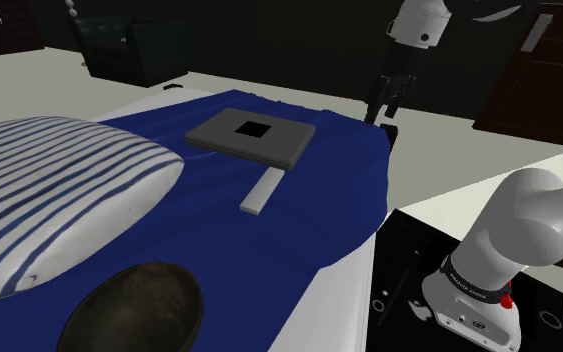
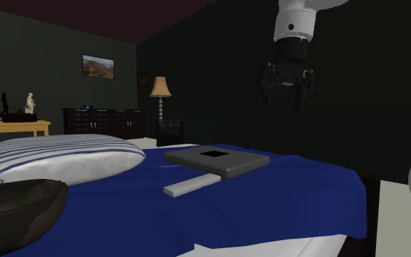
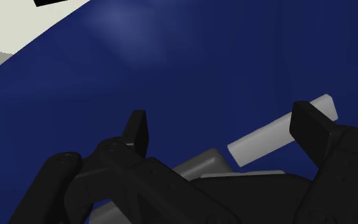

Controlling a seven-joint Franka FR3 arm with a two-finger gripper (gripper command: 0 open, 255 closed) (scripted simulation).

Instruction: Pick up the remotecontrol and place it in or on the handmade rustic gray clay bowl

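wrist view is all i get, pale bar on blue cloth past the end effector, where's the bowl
Observer: The dark bowl sits on the bed at the shoulder view's lower left, well apart from the remote.
Operator: anything near it
Observer: A blue-striped pillow lies right beside the bowl, at the shoulder view's left.
Operator: how high am i
Observer: The end effector hangs well above the bed in the second exterior view, open and touching nothing.
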